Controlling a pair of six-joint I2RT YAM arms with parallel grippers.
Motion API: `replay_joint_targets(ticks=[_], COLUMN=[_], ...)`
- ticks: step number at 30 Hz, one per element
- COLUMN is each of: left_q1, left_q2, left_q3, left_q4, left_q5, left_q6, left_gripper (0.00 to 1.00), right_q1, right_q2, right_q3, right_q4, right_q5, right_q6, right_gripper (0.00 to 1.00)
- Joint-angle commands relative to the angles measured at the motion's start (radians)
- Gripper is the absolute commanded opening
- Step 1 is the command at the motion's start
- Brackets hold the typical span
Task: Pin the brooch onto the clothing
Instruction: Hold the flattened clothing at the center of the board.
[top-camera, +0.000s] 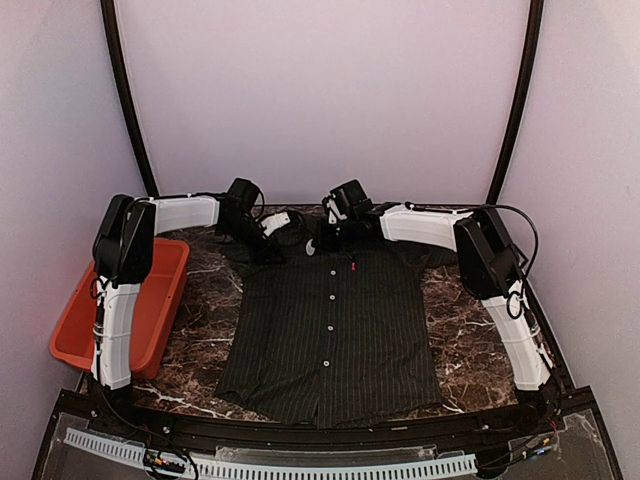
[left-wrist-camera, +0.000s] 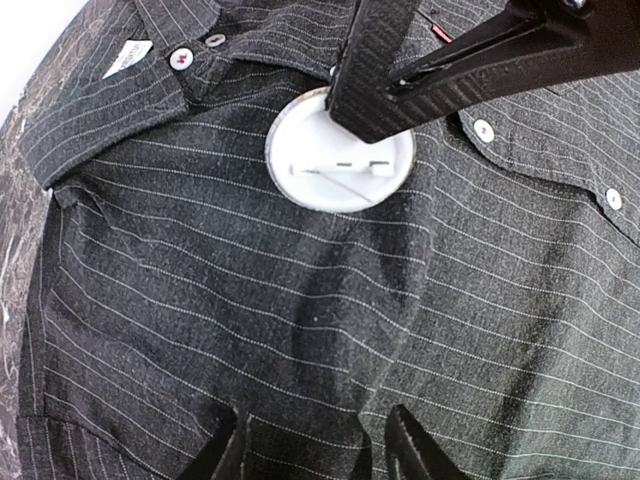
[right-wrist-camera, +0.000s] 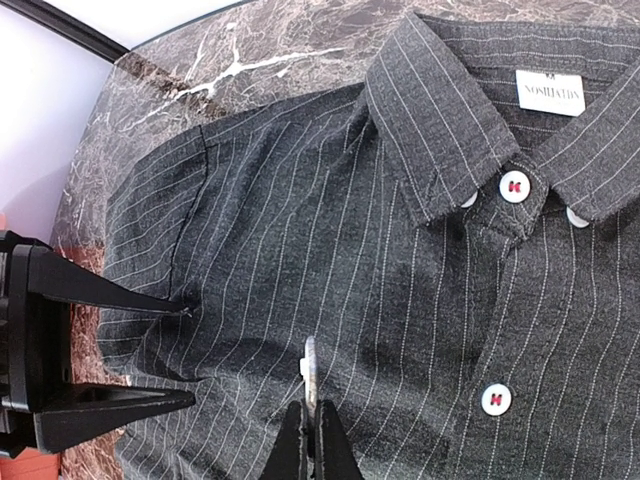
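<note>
The clothing, a dark pinstriped shirt with white buttons, lies flat on the marble table, collar at the far side. The brooch is a white round disc whose back, with its pin, shows in the left wrist view; it hangs just over the shirt's chest near the collar. My right gripper is shut on it, and the brooch shows edge-on there. My left gripper rests on the shirt a little toward the sleeve. Its fingers are apart, with a raised fold of cloth between them.
A red bin stands at the table's left edge, beside the left arm. Both arms reach to the far side of the table, where their wrists nearly meet over the collar. The marble tabletop shows around the shirt.
</note>
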Motion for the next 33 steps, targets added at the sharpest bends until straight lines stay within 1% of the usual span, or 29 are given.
replay_joint_targets(ticks=[1, 4, 7, 10, 12, 13, 15, 20, 26, 33], left_q1=[-0.01, -0.015, -0.021, -0.024, -0.024, -0.024, -0.024, -0.024, -0.022, -0.022], left_q2=[0.013, 0.018, 0.027, 0.029, 0.031, 0.03, 0.029, 0.02, -0.021, -0.07], left_q3=[-0.016, -0.01, 0.001, 0.004, 0.005, 0.004, 0.004, -0.007, -0.069, -0.142], left_q4=[-0.014, -0.015, -0.022, -0.025, -0.021, -0.015, 0.001, 0.048, 0.102, 0.164], left_q5=[0.004, 0.005, -0.003, -0.006, -0.003, -0.004, -0.012, -0.039, -0.032, -0.002], left_q6=[0.0, -0.002, -0.001, -0.002, -0.008, -0.022, -0.049, -0.11, -0.119, -0.111], left_gripper=[0.43, 0.39, 0.29, 0.21, 0.1, 0.03, 0.01, 0.01, 0.01, 0.01], right_q1=[-0.008, -0.007, -0.008, -0.006, -0.007, -0.007, -0.006, -0.007, -0.007, -0.009], right_q2=[-0.03, -0.029, -0.028, -0.029, -0.027, -0.025, -0.017, 0.001, 0.018, 0.051], right_q3=[0.026, 0.029, 0.032, 0.035, 0.039, 0.044, 0.063, 0.093, 0.118, 0.144], right_q4=[-0.01, -0.01, -0.013, -0.015, -0.018, -0.024, -0.04, -0.074, -0.092, -0.092], right_q5=[-0.011, -0.016, -0.017, -0.019, -0.016, -0.015, -0.015, -0.023, -0.027, -0.08], right_q6=[0.004, 0.009, 0.008, 0.008, 0.008, 0.007, 0.007, 0.012, 0.024, 0.066], right_gripper=[0.0, 0.0, 0.0, 0.0, 0.0, 0.0, 0.0, 0.0, 0.0, 0.0])
